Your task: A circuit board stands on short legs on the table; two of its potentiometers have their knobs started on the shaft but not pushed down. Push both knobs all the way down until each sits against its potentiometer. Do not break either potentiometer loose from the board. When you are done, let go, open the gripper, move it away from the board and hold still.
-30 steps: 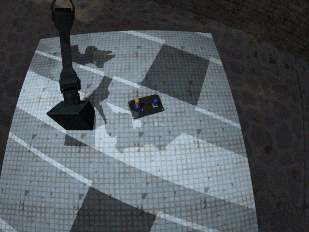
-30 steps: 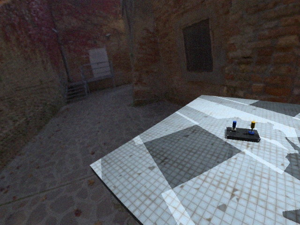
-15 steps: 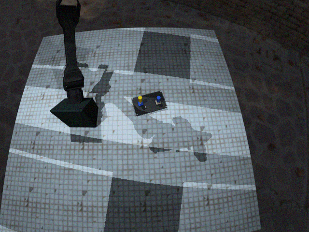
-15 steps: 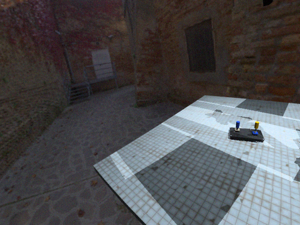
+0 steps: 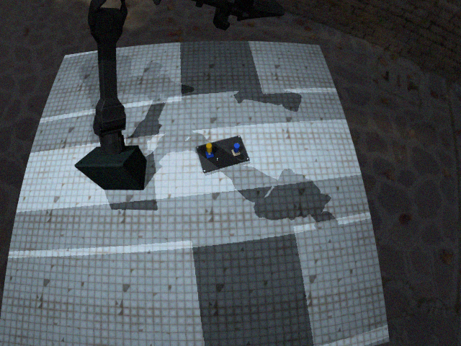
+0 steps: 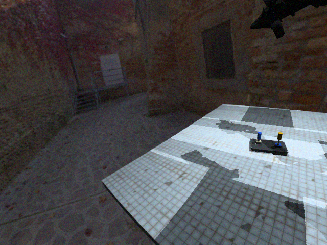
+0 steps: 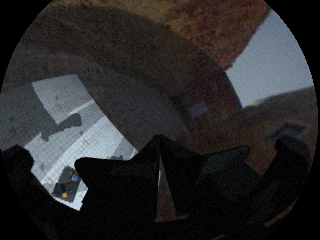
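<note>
The dark circuit board (image 5: 222,151) (image 6: 267,148) (image 7: 65,176) stands on short legs on the table. A yellow knob (image 5: 209,148) (image 6: 279,136) (image 7: 64,195) sits high on its shaft, with bare shaft showing above the blue potentiometer (image 5: 209,155) (image 6: 278,145). A blue knob (image 5: 236,146) (image 6: 259,135) (image 7: 75,178) stands upright over the beige potentiometer (image 5: 235,153) (image 6: 258,141); a small gap shows beneath it. My gripper (image 5: 282,14) (image 6: 251,27) (image 7: 159,138) is shut and empty, high above and well away from the board.
A dark jointed column (image 5: 106,74) with a wide wedge-shaped block (image 5: 115,167) stands left of the board in the top view. The gridded table (image 5: 148,298) (image 6: 168,168) has broad shadows across it; its right edge lies some way beyond the board in that view.
</note>
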